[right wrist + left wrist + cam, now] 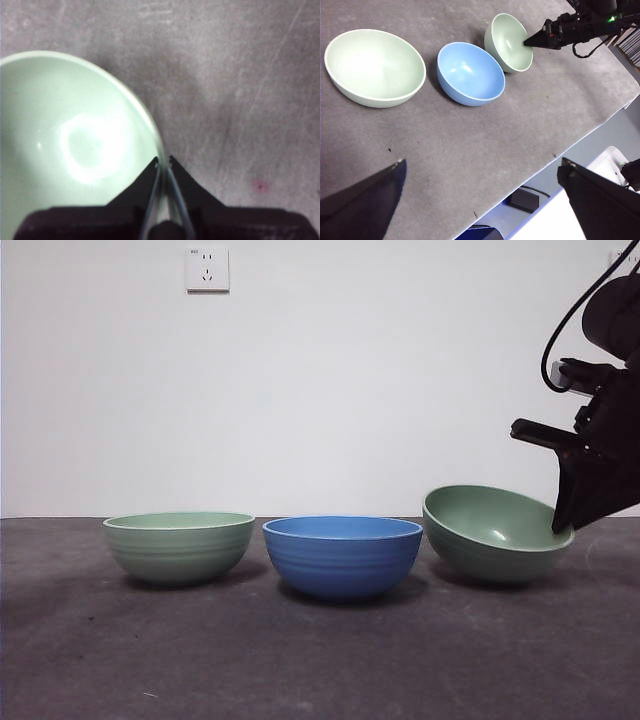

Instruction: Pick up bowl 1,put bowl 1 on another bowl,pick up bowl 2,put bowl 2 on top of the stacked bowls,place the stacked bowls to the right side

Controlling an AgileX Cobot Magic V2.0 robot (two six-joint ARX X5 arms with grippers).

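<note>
Nearest, another bowl [342, 555] sits mid-table between bowl 2 [180, 545] and tilted bowl 1 [494, 533], whose rim the right gripper [164, 161] pinches. The left gripper [480, 195] hangs spread wide. No legible writing.

Glossy ribbed blue bowl [342, 556], rough matt grey table [300, 660]

In the right wrist view, bowl 1 [75, 145] runs off the picture's edge and looks soft and blurred, its ribs unreadable. In the front view, the right claw [572, 525] covers part of its rim, the arm cut off at the edge.
</note>
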